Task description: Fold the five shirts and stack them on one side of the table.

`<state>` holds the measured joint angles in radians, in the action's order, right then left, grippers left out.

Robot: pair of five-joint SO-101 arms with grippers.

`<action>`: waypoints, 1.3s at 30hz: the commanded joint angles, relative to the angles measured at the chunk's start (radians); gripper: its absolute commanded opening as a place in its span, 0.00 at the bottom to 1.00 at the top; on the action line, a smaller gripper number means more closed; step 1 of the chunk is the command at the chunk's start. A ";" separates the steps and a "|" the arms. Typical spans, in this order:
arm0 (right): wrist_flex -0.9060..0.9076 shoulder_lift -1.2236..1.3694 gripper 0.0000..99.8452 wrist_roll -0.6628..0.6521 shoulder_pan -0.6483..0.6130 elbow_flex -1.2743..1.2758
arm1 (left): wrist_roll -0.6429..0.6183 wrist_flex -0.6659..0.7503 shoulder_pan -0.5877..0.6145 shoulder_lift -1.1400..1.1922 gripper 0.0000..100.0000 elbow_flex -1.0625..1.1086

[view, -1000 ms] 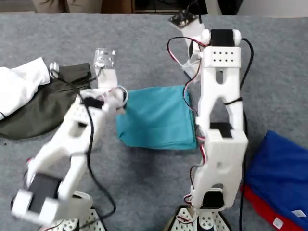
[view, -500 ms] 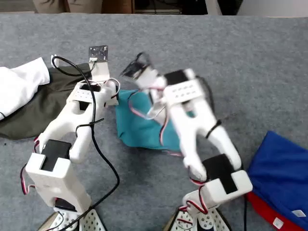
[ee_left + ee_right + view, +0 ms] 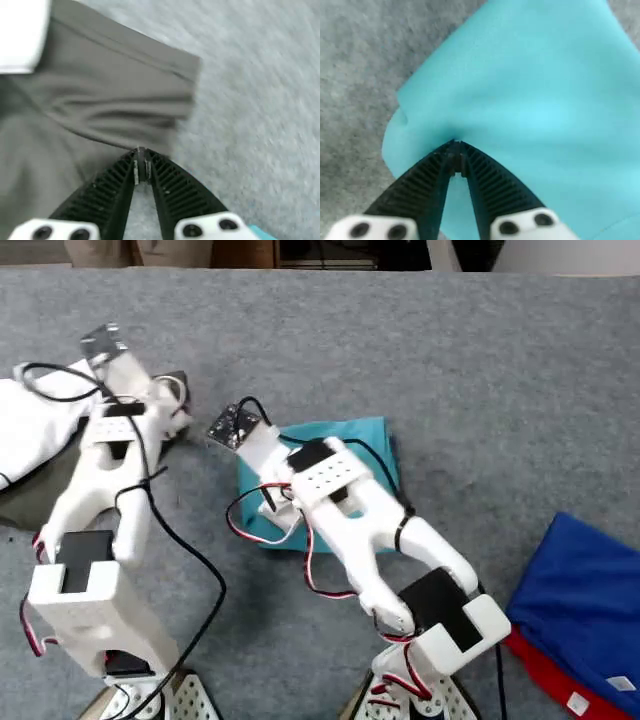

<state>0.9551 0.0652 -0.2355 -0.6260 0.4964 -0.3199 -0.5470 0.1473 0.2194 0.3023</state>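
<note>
A folded teal shirt [image 3: 368, 440] lies mid-table. My right gripper [image 3: 255, 465] is shut, its tips [image 3: 454, 150] touching the cloth [image 3: 535, 90] near its left edge, where it puckers slightly. A dark olive shirt [image 3: 30, 495] lies crumpled at the left, with a white shirt [image 3: 30, 425] partly on top of it. Shut too, my left gripper [image 3: 172, 410] has its tips [image 3: 140, 162] at the hem of the olive shirt [image 3: 100, 100]; I cannot tell whether cloth is pinched. White fabric [image 3: 20, 35] shows beyond it.
A blue shirt [image 3: 585, 590] lies on a red one [image 3: 540, 670] at the table's near right corner. Grey felt covers the table [image 3: 480, 350], with open room across the far and right side. Loose cables hang from both arms.
The right arm swung down from the far side onto the teal shirt's left edge. The left arm moved from the teal shirt leftward to the olive shirt.
</note>
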 commanded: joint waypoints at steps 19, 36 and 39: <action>0.104 0.074 0.00 -0.169 0.119 -0.496 | -0.012 -0.420 0.006 -0.206 0.02 -0.052; 0.740 0.946 0.00 -0.229 0.145 -1.732 | 0.241 -0.321 -0.371 -1.182 0.02 0.913; 0.807 1.043 0.00 -0.229 0.137 -1.880 | 0.241 -0.298 -0.374 -1.184 0.02 0.928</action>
<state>1.6993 1.0533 -0.4565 -0.4680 -1.2098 -0.0867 -0.8738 -0.2087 -0.9360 1.2183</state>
